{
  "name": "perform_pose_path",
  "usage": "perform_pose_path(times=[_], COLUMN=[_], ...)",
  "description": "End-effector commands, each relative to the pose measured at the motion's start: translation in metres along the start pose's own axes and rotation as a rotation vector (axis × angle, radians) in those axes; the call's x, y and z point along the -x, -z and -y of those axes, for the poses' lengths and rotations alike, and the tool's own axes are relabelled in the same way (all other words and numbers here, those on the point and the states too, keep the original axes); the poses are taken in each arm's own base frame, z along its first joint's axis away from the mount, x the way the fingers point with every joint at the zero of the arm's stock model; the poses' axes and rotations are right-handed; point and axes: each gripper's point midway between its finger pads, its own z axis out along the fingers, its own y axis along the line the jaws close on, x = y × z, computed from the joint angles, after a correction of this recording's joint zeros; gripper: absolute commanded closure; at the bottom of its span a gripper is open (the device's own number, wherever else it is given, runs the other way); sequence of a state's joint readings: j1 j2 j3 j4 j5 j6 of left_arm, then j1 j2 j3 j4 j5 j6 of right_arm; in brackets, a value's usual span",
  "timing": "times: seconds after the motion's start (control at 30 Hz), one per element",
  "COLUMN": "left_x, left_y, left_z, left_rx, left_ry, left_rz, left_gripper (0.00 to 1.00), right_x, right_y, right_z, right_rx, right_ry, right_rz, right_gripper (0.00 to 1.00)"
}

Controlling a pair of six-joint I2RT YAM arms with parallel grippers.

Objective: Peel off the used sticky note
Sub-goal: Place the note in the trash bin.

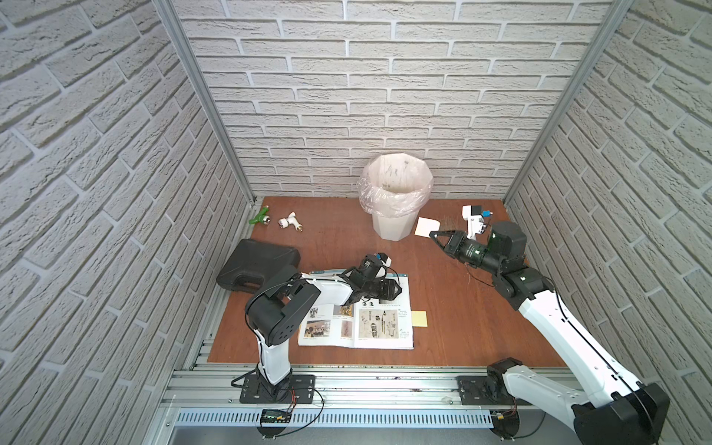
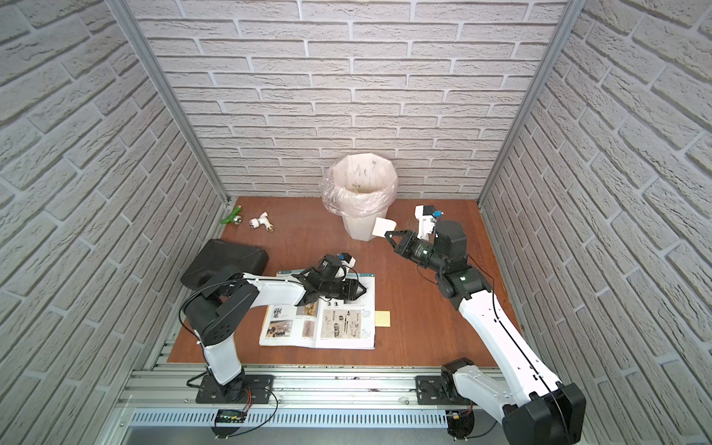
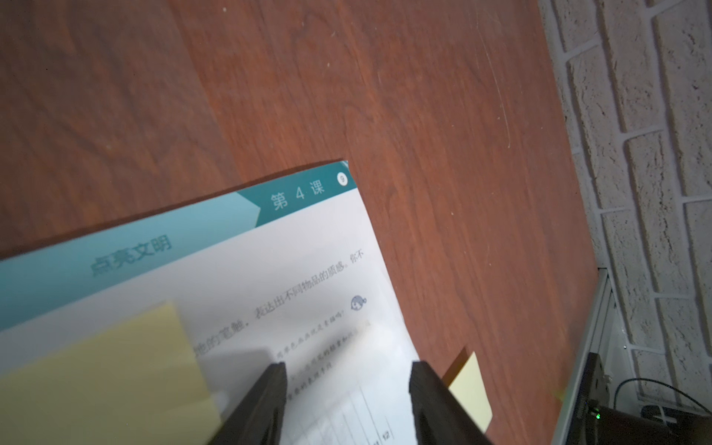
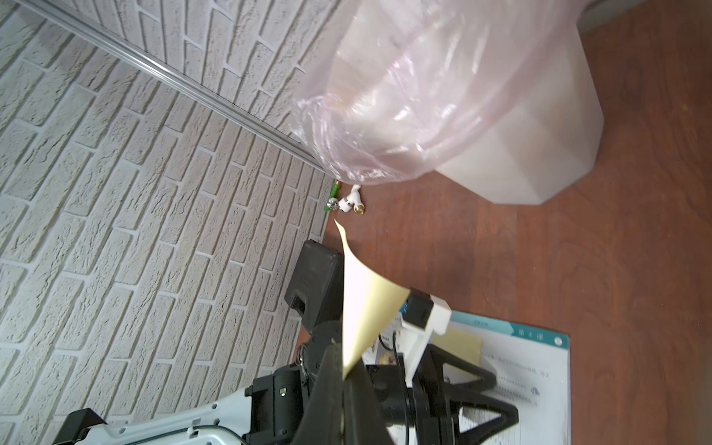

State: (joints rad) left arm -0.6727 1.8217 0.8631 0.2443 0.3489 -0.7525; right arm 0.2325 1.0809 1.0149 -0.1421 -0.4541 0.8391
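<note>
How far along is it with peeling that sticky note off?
Done: the sticky note is off the open book, pinched in the shut right gripper. In hand: it hangs beside the waste bin, not over it. Left: probably dropping it in. The left gripper hovers open above the book; another yellow note lies at its edge.

The left arm [image 1: 331,291] hides part of the book [image 1: 379,325], the right fingers [image 4: 325,393] the used sticky note's [image 4: 366,308] corner.

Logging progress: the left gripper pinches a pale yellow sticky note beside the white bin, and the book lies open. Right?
No: the right gripper pinches the sticky note beside the white bin, as the right wrist view shows. The left gripper hangs open over the book, which does lie open.
</note>
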Motion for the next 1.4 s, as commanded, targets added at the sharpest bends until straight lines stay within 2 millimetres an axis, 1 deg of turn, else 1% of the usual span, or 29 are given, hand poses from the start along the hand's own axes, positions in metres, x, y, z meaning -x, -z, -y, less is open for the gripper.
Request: perform_pose_path(times=[0.0,0.1,0.27,0.33,0.5,0.57,0.63,0.67,0.8,0.87,0.97,1.1,1.2,1.23,1.27,1.33,1.37], left_x=[-0.027,-0.019,-0.008,-0.005,-0.003,-0.005,-0.007,-0.009,-0.016,-0.016,-0.019,-0.024,-0.028,-0.030,-0.030,-0.034,-0.036], left_y=[0.011,0.021,0.039,0.046,0.069,0.079,0.086,0.089,0.099,0.104,0.110,0.114,0.114,0.113,0.112,0.111,0.109], left_z=[-0.012,-0.001,0.014,0.017,0.014,0.008,0.004,0.002,-0.006,-0.009,-0.014,-0.025,-0.033,-0.036,-0.039,-0.046,-0.048], left_rx=[0.054,0.030,-0.004,-0.008,0.003,0.018,0.031,0.040,0.071,0.081,0.108,0.156,0.177,0.182,0.189,0.212,0.218], left_ry=[0.018,-0.005,-0.042,-0.051,-0.053,-0.045,-0.038,-0.036,-0.027,-0.024,-0.020,-0.008,0.011,0.015,0.022,0.035,0.039], left_rz=[-0.084,-0.051,0.000,0.017,0.078,0.103,0.114,0.116,0.127,0.137,0.138,0.125,0.111,0.107,0.104,0.088,0.081], left_gripper=[0.51,0.44,0.35,0.34,0.34,0.33,0.33,0.33,0.33,0.33,0.32,0.32,0.32,0.33,0.34,0.36,0.37], right_x=[0.019,0.040,0.074,0.085,0.108,0.120,0.130,0.131,0.138,0.140,0.141,0.138,0.132,0.130,0.128,0.122,0.117], right_y=[-0.011,-0.029,-0.070,-0.087,-0.128,-0.142,-0.151,-0.160,-0.173,-0.176,-0.174,-0.163,-0.150,-0.144,-0.134,-0.118,-0.111], right_z=[-0.014,-0.025,-0.030,-0.027,-0.003,0.005,0.010,0.018,0.025,0.026,0.020,0.004,-0.009,-0.014,-0.024,-0.031,-0.031], right_rx=[0.010,0.016,-0.005,-0.026,-0.157,-0.210,-0.253,-0.278,-0.319,-0.323,-0.311,-0.284,-0.253,-0.236,-0.214,-0.191,-0.185], right_ry=[0.091,0.122,0.148,0.150,0.216,0.247,0.266,0.268,0.269,0.269,0.274,0.297,0.302,0.302,0.306,0.308,0.303], right_rz=[-0.005,-0.008,-0.013,-0.017,-0.063,-0.071,-0.072,-0.086,-0.099,-0.095,-0.087,-0.087,-0.081,-0.076,-0.065,-0.054,-0.054], right_gripper=[0.97,0.97,0.97,0.97,0.94,0.91,0.86,0.82,0.61,0.51,0.42,0.39,0.39,0.39,0.39,0.39,0.39])
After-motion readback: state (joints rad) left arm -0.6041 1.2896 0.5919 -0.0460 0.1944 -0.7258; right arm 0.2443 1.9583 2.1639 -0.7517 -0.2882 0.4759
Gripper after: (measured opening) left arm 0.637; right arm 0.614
